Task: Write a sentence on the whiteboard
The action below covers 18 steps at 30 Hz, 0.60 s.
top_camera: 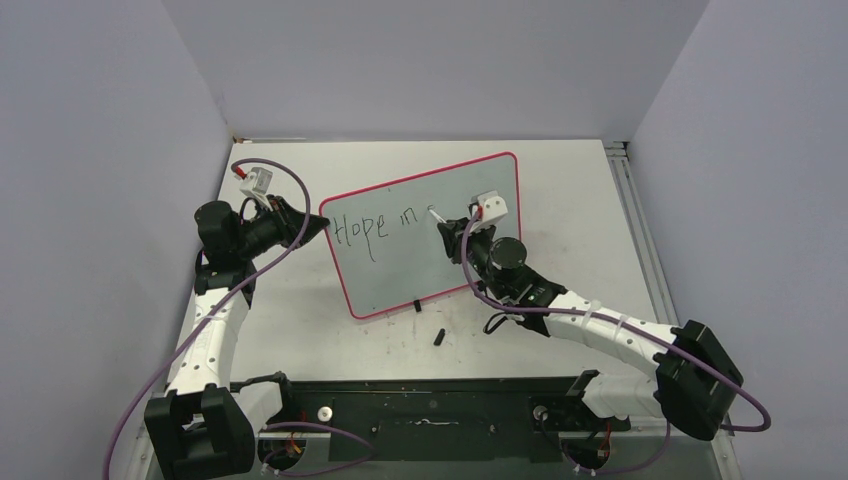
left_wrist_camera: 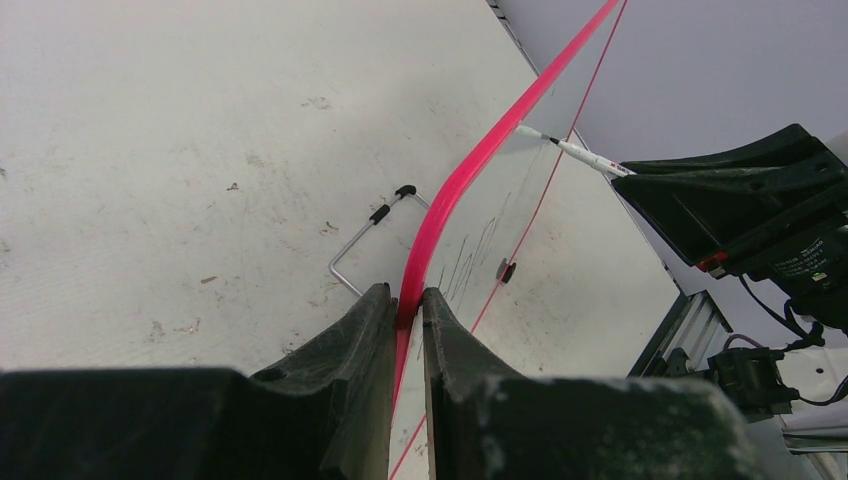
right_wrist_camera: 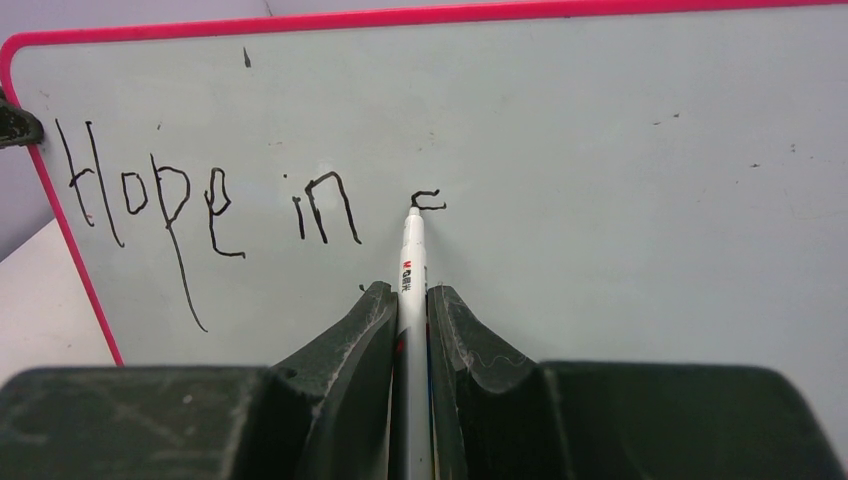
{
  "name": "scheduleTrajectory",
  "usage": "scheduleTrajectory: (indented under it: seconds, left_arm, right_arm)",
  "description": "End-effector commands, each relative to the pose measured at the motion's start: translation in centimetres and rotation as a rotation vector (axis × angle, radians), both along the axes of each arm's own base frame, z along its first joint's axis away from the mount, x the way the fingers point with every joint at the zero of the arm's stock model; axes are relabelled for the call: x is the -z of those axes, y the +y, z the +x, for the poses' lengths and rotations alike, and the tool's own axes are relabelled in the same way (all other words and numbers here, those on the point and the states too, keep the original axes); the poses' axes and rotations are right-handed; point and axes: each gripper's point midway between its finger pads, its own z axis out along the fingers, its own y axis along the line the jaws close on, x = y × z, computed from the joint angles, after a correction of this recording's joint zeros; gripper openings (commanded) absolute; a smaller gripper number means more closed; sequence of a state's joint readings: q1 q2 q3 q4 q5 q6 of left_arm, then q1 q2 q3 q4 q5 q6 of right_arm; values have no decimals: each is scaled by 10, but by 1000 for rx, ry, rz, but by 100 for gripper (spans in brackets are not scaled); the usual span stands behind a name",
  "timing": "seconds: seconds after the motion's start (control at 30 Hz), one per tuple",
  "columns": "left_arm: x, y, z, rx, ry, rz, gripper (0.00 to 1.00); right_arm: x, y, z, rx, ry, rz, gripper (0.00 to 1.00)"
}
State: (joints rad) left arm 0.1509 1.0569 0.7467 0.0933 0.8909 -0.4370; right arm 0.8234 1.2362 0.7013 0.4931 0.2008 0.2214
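The whiteboard [top_camera: 420, 245] stands tilted on the table, pale grey with a red-pink rim. The sentence [top_camera: 380, 226] reads "Hope in" plus the top stroke of another letter, and it shows close up in the right wrist view [right_wrist_camera: 210, 205]. My left gripper [top_camera: 318, 222] is shut on the board's left rim [left_wrist_camera: 440, 215], its fingers [left_wrist_camera: 365, 330] pinching the red edge. My right gripper [top_camera: 447, 232] is shut on a white marker pen [right_wrist_camera: 411, 255], whose tip touches the board at the new stroke [right_wrist_camera: 428, 200]. The pen also shows in the left wrist view [left_wrist_camera: 575, 152].
A small black pen cap [top_camera: 439, 335] lies on the table in front of the board. One black foot [top_camera: 415, 304] sits at the board's lower edge. A wire stand [left_wrist_camera: 370, 235] props the board from behind. Grey walls enclose the table.
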Motion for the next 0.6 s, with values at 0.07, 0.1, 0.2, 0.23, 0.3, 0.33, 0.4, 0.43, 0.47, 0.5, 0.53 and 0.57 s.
scheduleTrajectory:
  seconds: [0.07,0.1,0.2,0.23,0.3,0.33,0.4,0.43,0.47,0.5,0.53,0.57]
  left_arm:
    - [-15,-2,-1,13,-41,10,12]
    - [-15,-2,-1,13,-42,10,12]
    - [-15,-2,-1,14,-44,11,12]
    - [-15,-2,-1,14,-43,10,12]
    - [-15,-2,-1,12,-42,9,12]
    - [-15,-2,-1,13,-41,9,12]
    - [-15,-2,-1,15,-42,9,12]
    - [-14,-2,-1,15,-40,9,12]
    - [-15,-2,-1,14,-41,9,12]
    - [-15,-2,-1,14,-41,9,12]
    - [-15,-2,-1,14,-41,9,12]
    - [-14,-2,-1,14,-41,9,12]
  right_arm:
    - [7,-9,-6,9,23,8,5]
    - [7,-10,-6,12,24,9,5]
    - [11,-13,-7,23,32,1,5]
    - [11,-15,-7,31,33,1,5]
    - [12,-20,-5,56,34,-3,5]
    - [12,-23,-4,72,35,-4,5]
    - [9,-26,-3,93,30,0,5]
    - [8,-28,-2,103,30,2,5]
    - [7,-29,-2,109,28,4,5]
    - [5,-31,-1,117,24,7,5]
    - [4,-31,-1,121,22,8,5]
    - [3,-31,-2,119,19,11,5]
